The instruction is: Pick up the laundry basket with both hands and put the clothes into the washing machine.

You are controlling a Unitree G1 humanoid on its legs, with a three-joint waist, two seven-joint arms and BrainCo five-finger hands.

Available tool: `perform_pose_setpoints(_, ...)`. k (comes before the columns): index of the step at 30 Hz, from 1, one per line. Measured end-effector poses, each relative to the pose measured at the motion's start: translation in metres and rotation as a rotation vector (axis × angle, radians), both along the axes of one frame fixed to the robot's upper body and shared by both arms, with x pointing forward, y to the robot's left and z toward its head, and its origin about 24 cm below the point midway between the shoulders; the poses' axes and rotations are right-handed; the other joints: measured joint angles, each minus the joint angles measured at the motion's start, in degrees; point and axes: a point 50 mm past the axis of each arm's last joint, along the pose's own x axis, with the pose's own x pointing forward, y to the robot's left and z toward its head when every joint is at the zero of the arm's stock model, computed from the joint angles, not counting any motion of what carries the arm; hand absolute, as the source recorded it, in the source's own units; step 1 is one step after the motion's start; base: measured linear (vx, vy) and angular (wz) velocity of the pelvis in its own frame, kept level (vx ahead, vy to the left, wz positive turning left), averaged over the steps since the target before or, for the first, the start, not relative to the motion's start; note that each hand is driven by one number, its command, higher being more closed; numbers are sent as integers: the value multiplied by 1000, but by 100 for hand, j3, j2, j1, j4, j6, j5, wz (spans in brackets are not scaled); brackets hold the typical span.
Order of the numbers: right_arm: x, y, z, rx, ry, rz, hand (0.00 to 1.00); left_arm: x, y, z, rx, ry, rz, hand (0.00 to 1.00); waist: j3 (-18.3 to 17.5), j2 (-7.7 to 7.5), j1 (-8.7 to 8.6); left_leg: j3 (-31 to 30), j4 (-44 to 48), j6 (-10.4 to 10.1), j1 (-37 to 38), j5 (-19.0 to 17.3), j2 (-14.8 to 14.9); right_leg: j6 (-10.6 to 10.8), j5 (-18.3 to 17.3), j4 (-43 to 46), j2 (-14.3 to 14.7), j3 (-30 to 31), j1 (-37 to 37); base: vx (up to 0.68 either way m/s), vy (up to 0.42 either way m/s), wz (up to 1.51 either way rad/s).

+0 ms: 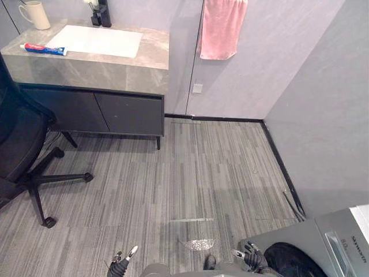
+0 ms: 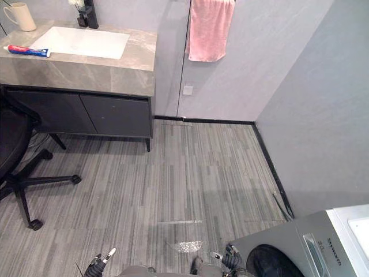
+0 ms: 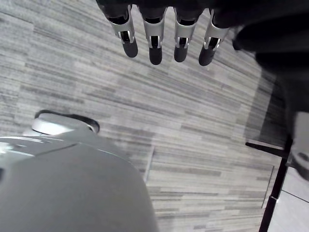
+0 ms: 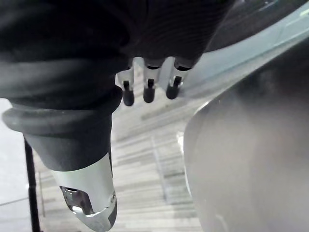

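Grey floor (image 1: pixel 190 173) lies bare ahead, washing machine (image 2: pixel 311 245) beside my right hand (image 1: pixel 251 257); both hands, left hand (image 1: pixel 119 262) included, hang slack and hold nothing, so which step this is stays unsettled.

A pink towel (image 1: pixel 222 27) hangs near a sink counter (image 1: pixel 151 55); what looks like an office chair (image 1: pixel 23 144) beside it.

Washing machine (image 1: pixel 337 236), lower right: print on its front panel, too small to be read with certainty.
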Motion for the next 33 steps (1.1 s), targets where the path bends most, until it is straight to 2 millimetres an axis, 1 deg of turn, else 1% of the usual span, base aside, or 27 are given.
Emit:
perform_pose_setpoints(1,-2,1,-1,4,4,-4,0,0,1,0,2,0,5,0,-12,-42,4,-116,-16,-111,96,-64,-67,-53,643,-141,-29,-20,86,210,-182,44)
perform_pose_setpoints(2,-3,0,-1,3,7,-7,0,-1,0,0,-1,2,13,0,-20,-35,4,-174,-34,-146,136,-84,-77,-163,582,-116,-42,-59,101,188,-218,46)
perform_pose_setpoints(3,-4,-4,-1,-11,14,-1,0,-3,-5,-2,-18,8,25,0,-107,85,15,-268,-139,-273,154,-54,41,-155,562,-117,46,-180,116,141,-184,29)
perform_pose_setpoints(4,-5,-4,-1,-13,15,1,0,-4,-6,-3,-22,9,33,0,-155,80,16,-299,-223,-300,170,-42,82,-192,521,-140,85,-217,119,159,-224,30)
perform_pose_setpoints(5,-4,-5,-1,-14,14,2,0,-6,-8,-4,-30,14,51,0,-178,107,15,-385,-311,-355,169,-26,179,-262,473,-227,170,-327,158,151,-267,27)
perform_pose_setpoints(6,-5,-7,-1,-15,12,-16,0,-9,-9,-5,-36,21,71,0,-182,152,1,-449,-388,-434,178,-3,279,-300,452,-313,270,-414,204,134,-277,23)
perform_pose_setpoints(7,-5,-7,-1,-16,14,-18,0,-10,-8,-5,-37,24,78,0,-195,172,5,-477,-418,-465,181,-3,336,-324,450,-363,330,-448,230,90,-229,20)
perform_pose_setpoints(8,-6,-8,-1,-17,16,-21,0,-12,-9,-5,-40,30,83,0,-197,181,10,-528,-442,-519,206,-16,433,-424,444,-483,440,-506,318,73,-194,16)
perform_pose_setpoints(9,-7,-8,-1,-17,20,-24,0,-12,-9,-6,-41,32,84,0,-198,178,17,-555,-453,-568,243,-25,532,-463,458,-613,545,-553,435,65,-173,16)
perform_pose_setpoints(11,-6,-7,-2,-16,25,-23,0,-12,-8,-5,-39,30,84,0,-192,153,8,-561,-444,-636,184,-6,612,-513,487,-753,618,-635,530,25,-127,19)
perform_pose_setpoints(13,-4,-10,-2,-23,27,-15,0,-9,-9,-5,-39,26,77,0,-190,152,4,-565,-476,-698,92,37,599,-587,546,-867,621,-692,522,2,-33,18)
perform_pose_setpoints(15,-3,-9,-2,-27,32,-4,0,-9,-9,-5,-38,26,71,0,-192,160,16,-581,-492,-696,48,43,564,-571,625,-973,613,-690,518,-13,44,3)
perform_pose_setpoints(17,-1,-9,-2,-37,30,25,0,-9,-9,-5,-34,26,62,0,-198,153,16,-550,-569,-651,22,77,497,-530,778,-1161,586,-631,528,-34,86,-11)
perform_pose_setpoints(19,0,-6,-2,-38,30,44,0,-7,-7,-4,-24,28,35,0,-239,119,-5,-479,-894,-550,34,317,351,-464,1076,-1557,493,-550,532,-40,103,-12)
perform_pose_setpoints(20,0,-6,-2,-41,31,51,0,-6,-7,-4,-21,27,22,0,-248,106,-3,-446,-1016,-537,52,390,303,-439,1156,-1672,462,-504,522,-39,107,-16)
perform_pose_setpoints(21,1,-6,-2,-45,30,57,0,-4,-7,-4,-17,24,15,0,-266,104,-1,-374,-1171,-472,54,496,225,-414,1284,-1807,401,-450,475,-35,92,-18)
perform_pose_setpoints(23,1,-7,-2,-52,31,57,0,-2,-8,-4,-5,20,7,0,-266,119,-3,-298,-1237,-400,54,558,126,-336,1394,-1910,318,-370,441,-56,150,-20)
perform_pose_setpoints(25,1,-6,-2,-62,33,64,0,-1,-8,-3,3,20,-19,0,-271,113,-2,-233,-1237,-395,58,560,66,-292,1437,-1916,261,-297,460,-58,114,-14)
perform_pose_setpoints(27,1,-4,-2,-64,34,84,0,2,-7,-2,13,20,-47,0,-306,73,-11,-194,-1240,-387,112,562,-3,-237,1474,-1922,197,-234,489,-58,100,-9)
perform_pose_setpoints(30,1,-1,-2,-62,35,108,0,2,-5,-2,17,21,-49,0,-346,23,-2,-84,-1236,-378,157,559,-48,-208,1517,-1924,159,-124,489,-48,75,-18)
perform_pose_setpoints(33,1,0,-2,-61,36,122,0,2,-5,-2,18,22,-51,0,-363,12,-8,-53,-1215,-368,166,554,-86,-195,1558,-1932,129,-59,487,-39,40,-8)
